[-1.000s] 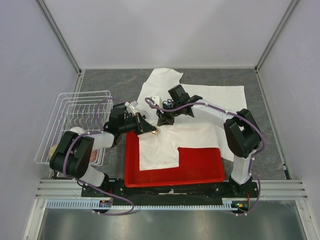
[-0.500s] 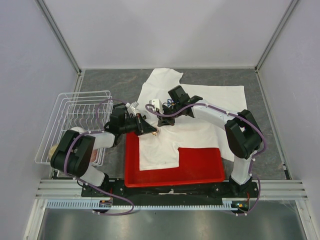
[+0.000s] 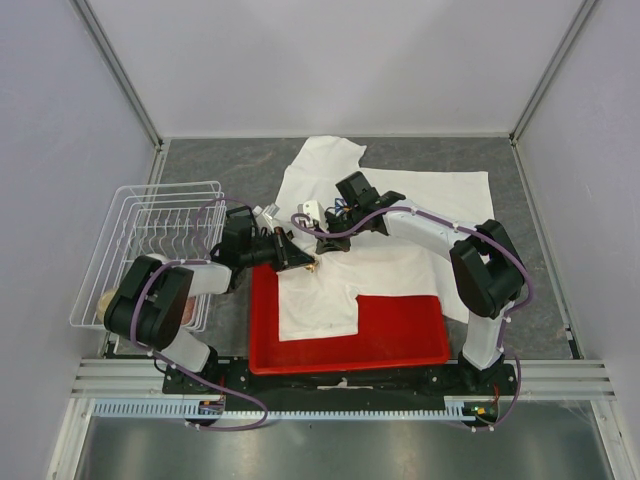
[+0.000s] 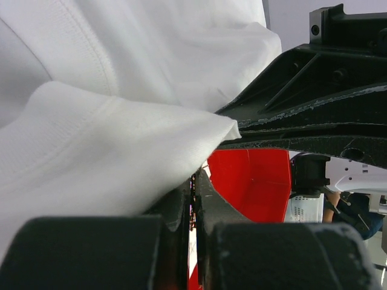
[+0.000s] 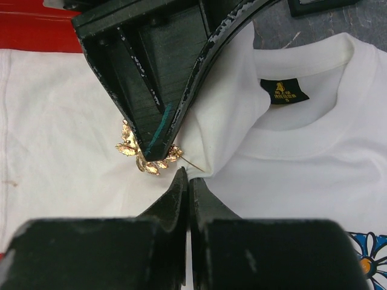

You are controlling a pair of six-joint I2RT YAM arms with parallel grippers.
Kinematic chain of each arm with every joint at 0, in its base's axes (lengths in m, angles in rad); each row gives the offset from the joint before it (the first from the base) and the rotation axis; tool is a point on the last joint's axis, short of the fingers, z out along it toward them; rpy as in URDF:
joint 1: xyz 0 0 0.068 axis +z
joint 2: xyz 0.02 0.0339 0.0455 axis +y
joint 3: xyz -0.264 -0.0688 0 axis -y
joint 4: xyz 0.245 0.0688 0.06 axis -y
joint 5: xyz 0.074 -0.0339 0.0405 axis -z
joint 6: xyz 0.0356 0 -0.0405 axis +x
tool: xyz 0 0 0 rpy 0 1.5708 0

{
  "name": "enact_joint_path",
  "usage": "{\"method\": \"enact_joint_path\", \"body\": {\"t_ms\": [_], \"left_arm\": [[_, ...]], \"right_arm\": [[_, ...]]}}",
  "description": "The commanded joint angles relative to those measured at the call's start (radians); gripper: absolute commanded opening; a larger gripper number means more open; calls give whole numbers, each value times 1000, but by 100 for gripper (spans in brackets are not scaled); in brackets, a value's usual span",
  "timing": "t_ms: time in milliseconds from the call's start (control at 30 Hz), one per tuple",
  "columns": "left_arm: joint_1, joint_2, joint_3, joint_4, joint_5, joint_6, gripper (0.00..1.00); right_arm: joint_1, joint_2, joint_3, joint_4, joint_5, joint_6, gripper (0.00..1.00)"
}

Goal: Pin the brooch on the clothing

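left gripper [image 5: 152, 142] clamped on brooch [image 5: 129, 147], pin aimed at clothing [image 5: 290, 151] fold pinched in closed right gripper [image 5: 187, 178]. we'd hold the fold taut, push pin shallow.

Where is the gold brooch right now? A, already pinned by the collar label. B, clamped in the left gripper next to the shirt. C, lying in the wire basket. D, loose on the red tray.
B: the right wrist view shows the brooch clamped in the left gripper, its pin aimed at a fold of the shirt pinched by the right gripper.
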Motion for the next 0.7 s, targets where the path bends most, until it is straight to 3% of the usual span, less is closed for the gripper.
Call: {"method": "enact_joint_path", "body": {"t_ms": [0,367,667], "left_arm": [[-8,-20,58,172,1,25,2],[-18,-54,34,174,5,14,2],[-18,-25,69,125,-30,27,2]], "right_arm": [[46,0,14,-89,-55,12,0],[31,4,30,8,-13,189,0],[40,-49,-22,-33,-91,62,0]]}}
